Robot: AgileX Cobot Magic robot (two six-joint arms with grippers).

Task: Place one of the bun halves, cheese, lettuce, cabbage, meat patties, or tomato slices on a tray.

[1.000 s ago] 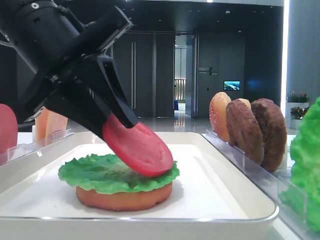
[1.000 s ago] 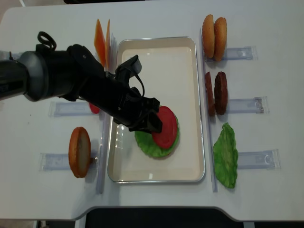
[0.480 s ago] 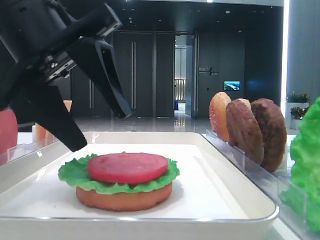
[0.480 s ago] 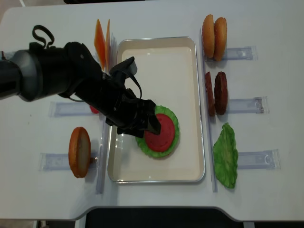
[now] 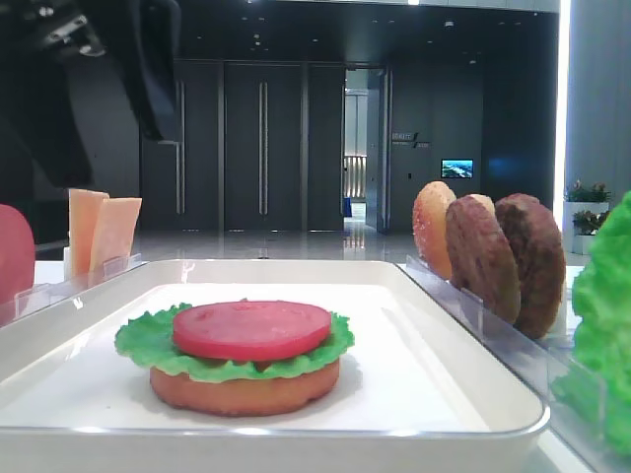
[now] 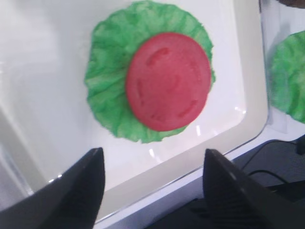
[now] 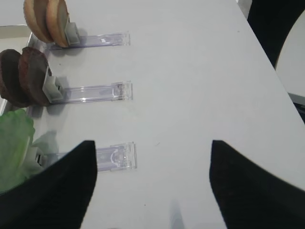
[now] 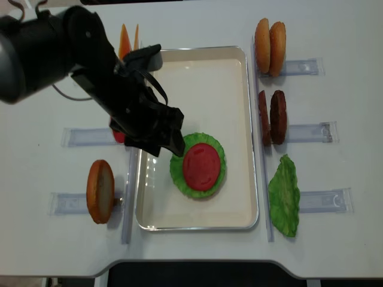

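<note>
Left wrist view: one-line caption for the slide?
Open left end effector above the tray, over a tomato slice lying on lettuce.

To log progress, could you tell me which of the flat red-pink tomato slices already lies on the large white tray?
The tomato slice lying flat on the lettuce inside the tray; the other stands left of it, mostly hidden by the arm.

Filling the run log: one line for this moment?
left gripper: open, empty | tomato slice: on lettuce, bun | tray

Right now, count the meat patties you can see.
2. Both meat patties stand on edge together in the clear holder right of the tray, between the buns and lettuce. None seem hidden.
</note>
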